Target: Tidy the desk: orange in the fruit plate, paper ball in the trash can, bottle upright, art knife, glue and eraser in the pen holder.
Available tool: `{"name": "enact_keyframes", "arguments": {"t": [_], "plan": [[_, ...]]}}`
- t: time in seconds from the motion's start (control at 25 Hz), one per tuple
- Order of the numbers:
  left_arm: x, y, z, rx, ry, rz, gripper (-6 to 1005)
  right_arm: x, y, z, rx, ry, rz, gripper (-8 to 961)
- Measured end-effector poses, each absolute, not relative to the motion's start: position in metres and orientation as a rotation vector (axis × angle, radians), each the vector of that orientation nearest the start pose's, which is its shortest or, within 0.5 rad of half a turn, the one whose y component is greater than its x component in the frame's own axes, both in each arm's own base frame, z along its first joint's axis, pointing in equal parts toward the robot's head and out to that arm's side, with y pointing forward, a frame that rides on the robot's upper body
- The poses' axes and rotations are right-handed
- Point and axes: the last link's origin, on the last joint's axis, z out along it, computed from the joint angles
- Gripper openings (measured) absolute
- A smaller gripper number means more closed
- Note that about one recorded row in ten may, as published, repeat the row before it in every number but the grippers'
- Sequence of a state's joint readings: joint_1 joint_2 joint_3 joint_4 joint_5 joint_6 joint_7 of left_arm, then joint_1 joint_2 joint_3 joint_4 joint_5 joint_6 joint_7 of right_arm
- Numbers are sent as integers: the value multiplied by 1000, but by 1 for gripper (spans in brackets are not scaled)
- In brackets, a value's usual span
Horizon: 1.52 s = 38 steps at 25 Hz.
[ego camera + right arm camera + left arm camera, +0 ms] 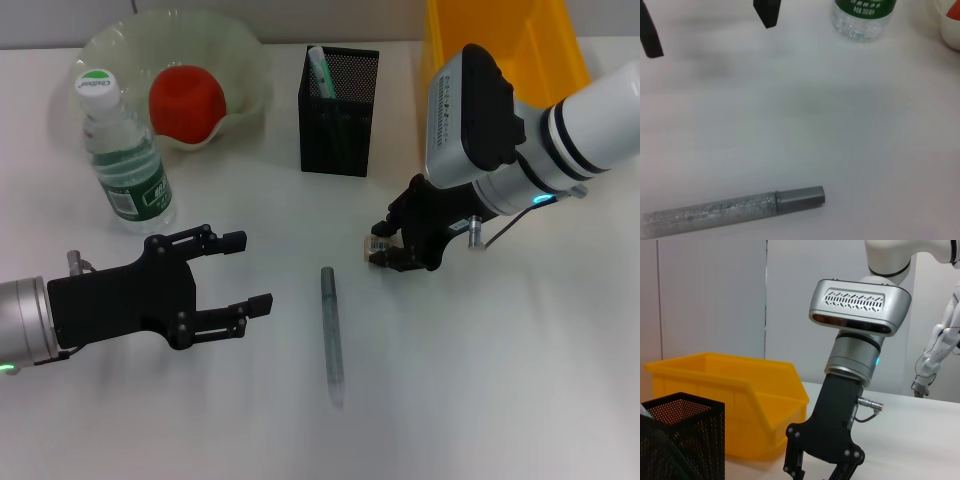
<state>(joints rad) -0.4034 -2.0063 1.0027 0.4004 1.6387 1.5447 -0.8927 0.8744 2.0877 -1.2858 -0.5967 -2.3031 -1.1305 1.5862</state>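
Right gripper clamped on eraser, below pen holder: lift clear, centre over holder, release. Left gripper wide open, empty, below-left.

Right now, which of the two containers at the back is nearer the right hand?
The trash can, the yellow bin just behind the right hand. The pen holder, the black mesh cup, stands farther toward the left.
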Motion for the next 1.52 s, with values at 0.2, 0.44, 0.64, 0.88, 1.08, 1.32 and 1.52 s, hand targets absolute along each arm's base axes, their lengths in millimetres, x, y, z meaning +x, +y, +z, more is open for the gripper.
{"name": "enact_keyframes", "arguments": {"t": [0.2, 0.44, 0.64, 0.88, 1.08, 1.32, 1.52], "plan": [[-295, 277, -26, -2725, -301, -791, 785, 191, 394, -81, -2967, 55, -300, 319], [-295, 278, -25, -2719, -304, -792, 785, 184, 394, -73, -2961, 79, -197, 258], [-295, 277, -25, -2713, -306, -802, 785, 177, 388, -56, -2938, 125, 39, 254], [-293, 279, -24, -2673, -325, -834, 785, 187, 372, -47, -2881, 143, 378, 264], [-294, 281, -23, -2637, -347, -846, 785, 198, 362, -46, -2778, 185, 621, 273], [-293, 281, -24, -2593, -369, -874, 785, 205, 360, -40, -2618, 208, 809, 283], [-291, 281, -26, -2571, -383, -895, 785, 207, 366, -34, -2489, 214, 892, 291]]}}
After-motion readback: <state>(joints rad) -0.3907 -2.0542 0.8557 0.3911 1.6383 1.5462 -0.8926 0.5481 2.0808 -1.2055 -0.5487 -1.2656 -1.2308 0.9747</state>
